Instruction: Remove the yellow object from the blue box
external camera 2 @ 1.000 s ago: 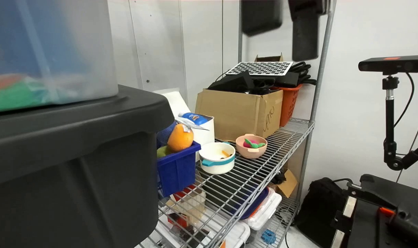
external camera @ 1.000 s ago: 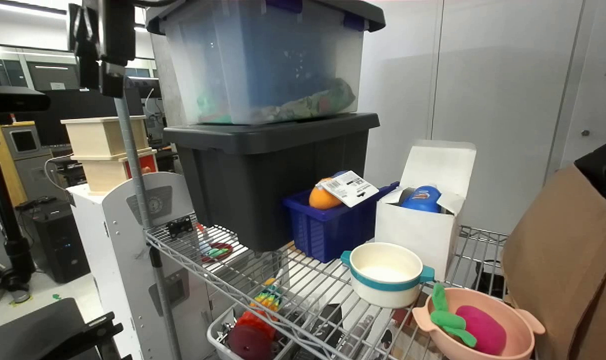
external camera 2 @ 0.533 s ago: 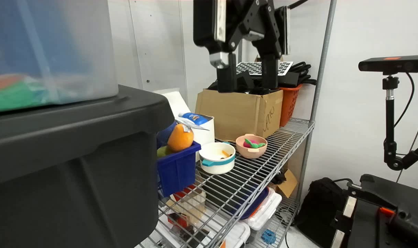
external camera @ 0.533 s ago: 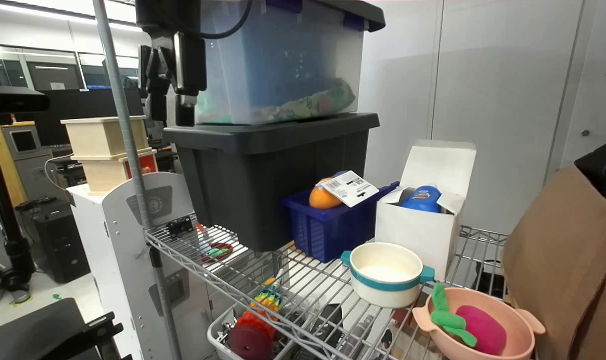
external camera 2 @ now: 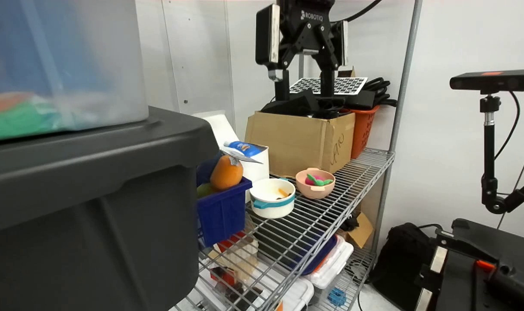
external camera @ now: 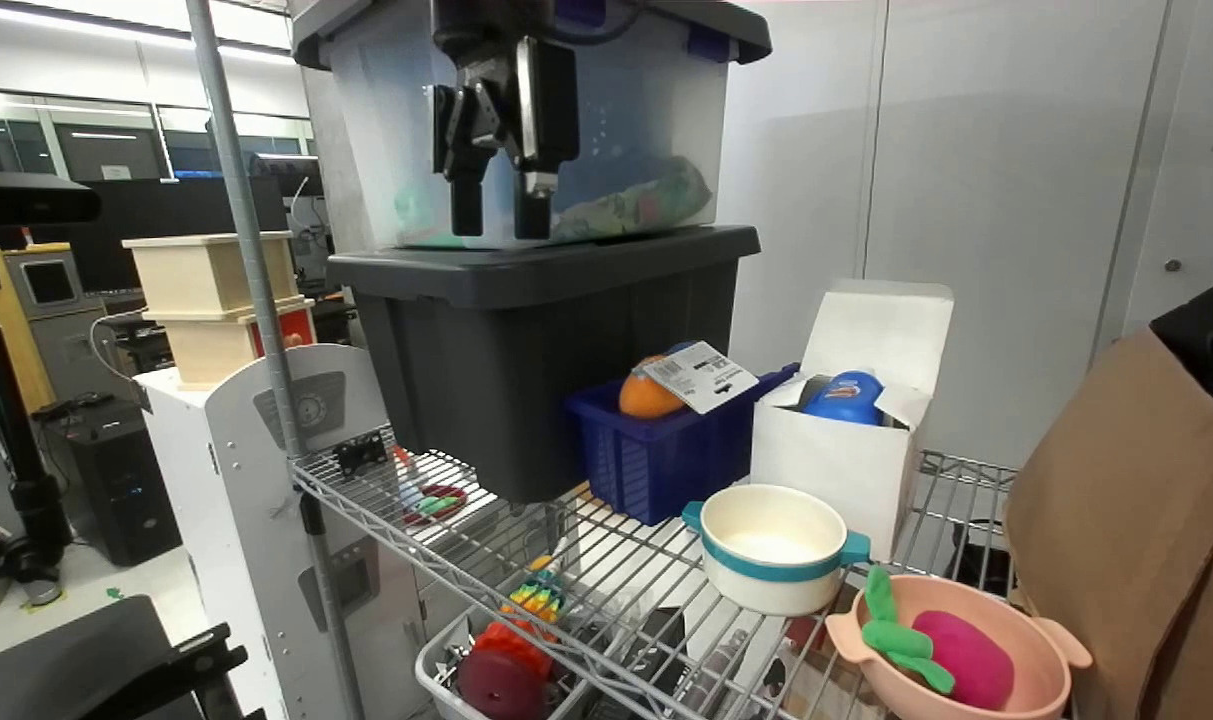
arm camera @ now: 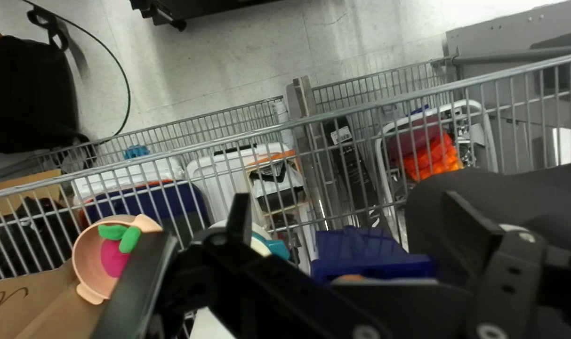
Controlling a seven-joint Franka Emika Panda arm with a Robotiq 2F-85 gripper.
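Note:
The yellow object [external camera: 648, 396], rounded and orange-yellow, sits in the top of the blue box [external camera: 656, 470] with a white tag beside it. Both also show in an exterior view, the yellow object [external camera 2: 227, 172] above the rim of the blue box [external camera 2: 225, 220]. My gripper [external camera: 500, 215] is open and empty, fingers pointing down, well above the blue box; it also shows in an exterior view [external camera 2: 305, 88]. In the wrist view the blue box [arm camera: 360, 247] appears between the fingers [arm camera: 351, 207]; only a sliver of the yellow object [arm camera: 350, 278] shows there, the rest hidden by the gripper.
A big dark-grey tote [external camera: 546, 380] stands against the blue box, with a clear tote [external camera: 526, 130] on top. A white box [external camera: 826, 470], white pot [external camera: 776, 565], pink bowl [external camera: 1041, 690] and cardboard box [external camera 2: 287, 138] stand along the wire shelf [external camera 2: 305, 242].
My gripper has moved in over the shelf: rightward in an exterior view, and leftward and fully into the picture in an exterior view. The blue box and yellow object have not moved.

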